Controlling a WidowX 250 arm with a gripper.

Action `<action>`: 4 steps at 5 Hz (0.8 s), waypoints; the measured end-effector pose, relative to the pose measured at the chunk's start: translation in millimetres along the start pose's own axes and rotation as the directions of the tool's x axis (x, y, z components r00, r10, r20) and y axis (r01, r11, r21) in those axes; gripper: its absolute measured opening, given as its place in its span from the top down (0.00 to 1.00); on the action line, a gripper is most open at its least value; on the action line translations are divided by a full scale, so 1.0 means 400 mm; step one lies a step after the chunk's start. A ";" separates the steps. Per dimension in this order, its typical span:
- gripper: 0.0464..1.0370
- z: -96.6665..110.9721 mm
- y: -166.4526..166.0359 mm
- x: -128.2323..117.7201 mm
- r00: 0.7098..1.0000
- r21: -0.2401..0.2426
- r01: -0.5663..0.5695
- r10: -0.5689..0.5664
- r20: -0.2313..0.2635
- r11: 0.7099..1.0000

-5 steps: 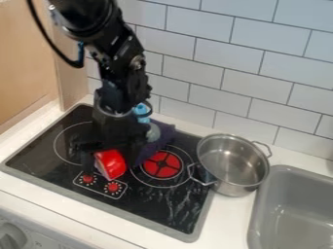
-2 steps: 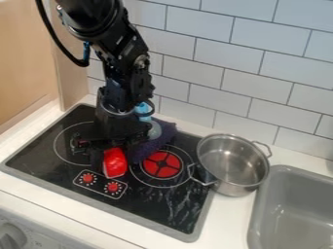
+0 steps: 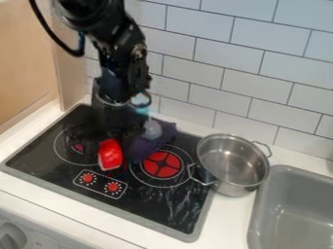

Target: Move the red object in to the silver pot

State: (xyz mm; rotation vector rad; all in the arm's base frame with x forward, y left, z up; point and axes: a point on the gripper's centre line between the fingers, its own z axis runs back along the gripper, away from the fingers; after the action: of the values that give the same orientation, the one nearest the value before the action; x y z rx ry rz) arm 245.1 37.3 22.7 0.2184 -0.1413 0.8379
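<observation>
Over the left half of the black stove hangs the gripper, pointing down and shut on the red object. The red object has a pale edge along its left side and sits just above the stove's control knobs in the view. Its upper part is hidden by the gripper. To the right, apart from both, the silver pot stands upright at the stove's right edge, its inside visible and its two handles sticking out.
A purple cloth and a bottle with a blue top are close behind the gripper on its right. A red burner lies between gripper and pot. The grey sink is at the right, the tiled wall behind.
The gripper and the red object shifted slightly right, then back left and up in the view, the object turning a little. Part of the left burner's red centre now shows. The pot has stayed put.
</observation>
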 end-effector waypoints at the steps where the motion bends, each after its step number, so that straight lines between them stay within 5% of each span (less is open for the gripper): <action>1: 0.49 0.044 0.006 0.011 0.999 -0.004 -0.008 0.008 0.051 1.000; 4: 0.49 0.151 -0.149 -0.017 0.974 -0.059 0.153 -0.140 0.179 0.987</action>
State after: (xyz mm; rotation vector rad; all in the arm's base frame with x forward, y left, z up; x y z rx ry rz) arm 282.9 -21.2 71.6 0.2313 -0.3154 0.6650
